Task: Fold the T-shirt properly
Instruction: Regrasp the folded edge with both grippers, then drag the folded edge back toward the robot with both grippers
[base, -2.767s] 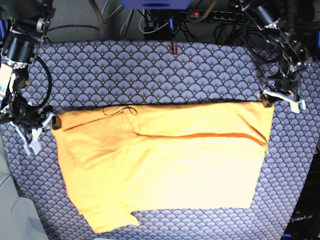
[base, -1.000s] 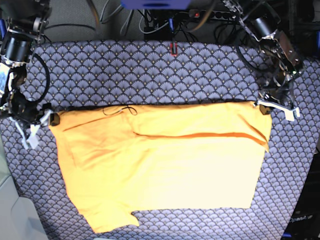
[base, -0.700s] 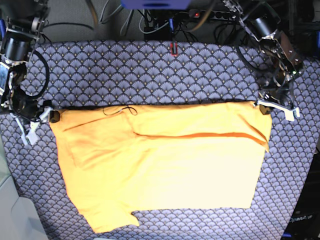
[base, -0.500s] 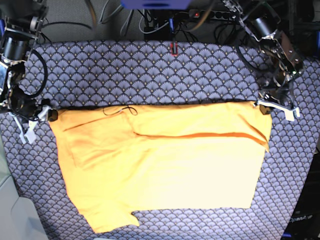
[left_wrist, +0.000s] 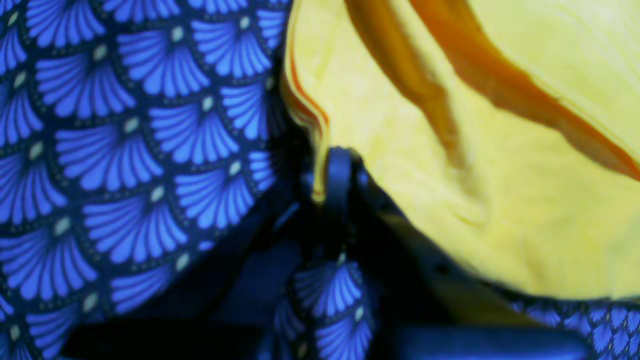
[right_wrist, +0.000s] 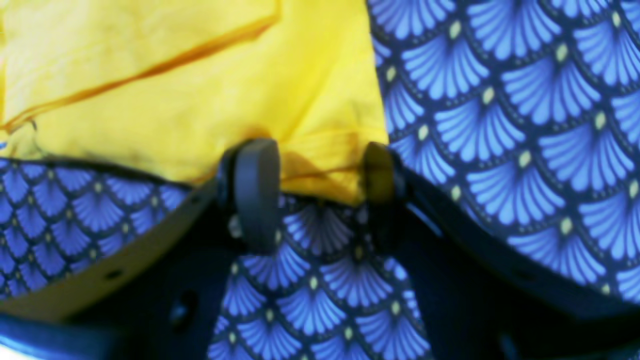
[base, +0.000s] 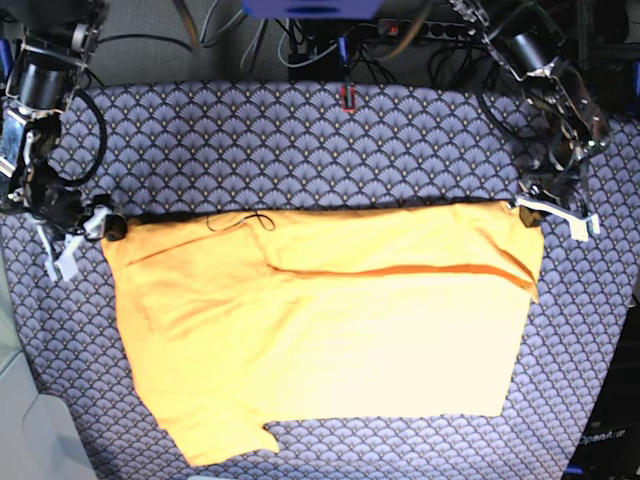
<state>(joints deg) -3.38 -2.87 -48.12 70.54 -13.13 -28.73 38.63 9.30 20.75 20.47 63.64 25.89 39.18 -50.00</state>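
The yellow-orange T-shirt (base: 330, 330) lies flat on the fan-patterned tablecloth (base: 300, 150), folded over with a crease line across its upper half. A thin dark thread (base: 240, 220) lies at its far edge. My left gripper (base: 528, 208) is at the shirt's far right corner. In the left wrist view it (left_wrist: 325, 185) is shut on the shirt's edge (left_wrist: 475, 150). My right gripper (base: 103, 229) is at the far left corner. In the right wrist view it (right_wrist: 315, 175) is open, and its fingers (right_wrist: 255, 185) stand either side of the corner of the shirt (right_wrist: 200, 100).
Cables and a power strip (base: 400, 30) run behind the table's far edge. A small red-marked clip (base: 347, 96) sits at the far middle of the cloth. Grey floor (base: 30, 430) shows past the table's left front corner.
The right gripper has moved slightly toward the far edge at the shirt's left corner. The left gripper shifted a little inward at first, then stayed still.
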